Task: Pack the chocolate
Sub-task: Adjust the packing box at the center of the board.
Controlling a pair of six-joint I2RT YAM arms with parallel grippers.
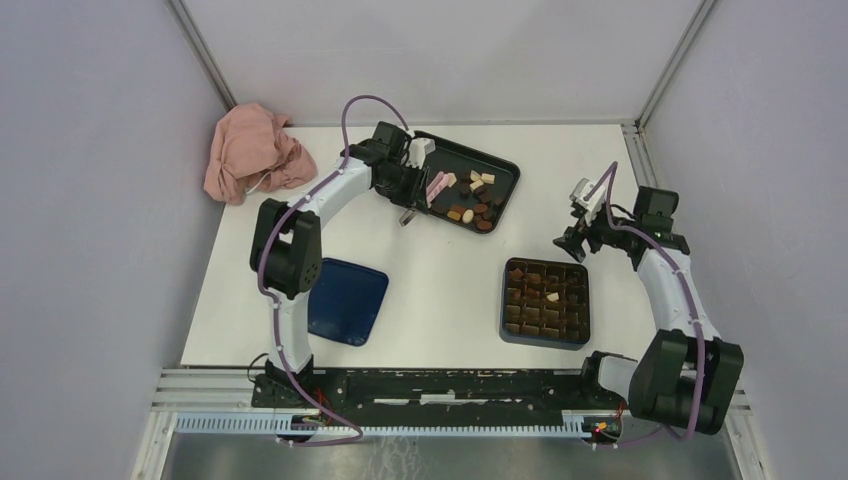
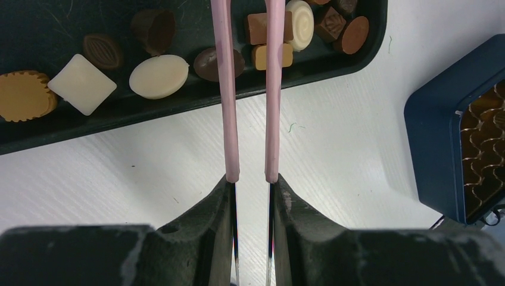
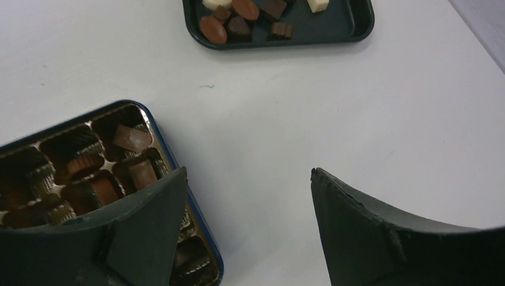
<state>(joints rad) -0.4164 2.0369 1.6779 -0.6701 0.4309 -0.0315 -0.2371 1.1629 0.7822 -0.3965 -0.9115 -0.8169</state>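
Several chocolate pieces (image 1: 475,205), dark, tan and cream-white, lie loose on a black tray (image 1: 505,165). In the left wrist view a white oval piece (image 2: 159,76) and a white diamond piece (image 2: 81,83) lie on the tray (image 2: 36,30). My left gripper (image 1: 415,195) (image 2: 251,179) is shut on the pink tongs (image 1: 437,186) (image 2: 227,107). The tong arms stand apart and reach over the tray; their tips are out of view. The dark blue box (image 1: 505,300) holds several pieces, one of them white (image 1: 552,296). My right gripper (image 1: 575,240) (image 3: 249,179) is open and empty, just past the box's far right corner (image 3: 156,128).
The blue box lid (image 1: 345,300) lies at the near left by the left arm. A crumpled pink cloth (image 1: 255,150) sits at the back left corner. Grey walls close in the table on three sides. The tray also shows at the top of the right wrist view (image 3: 351,24).
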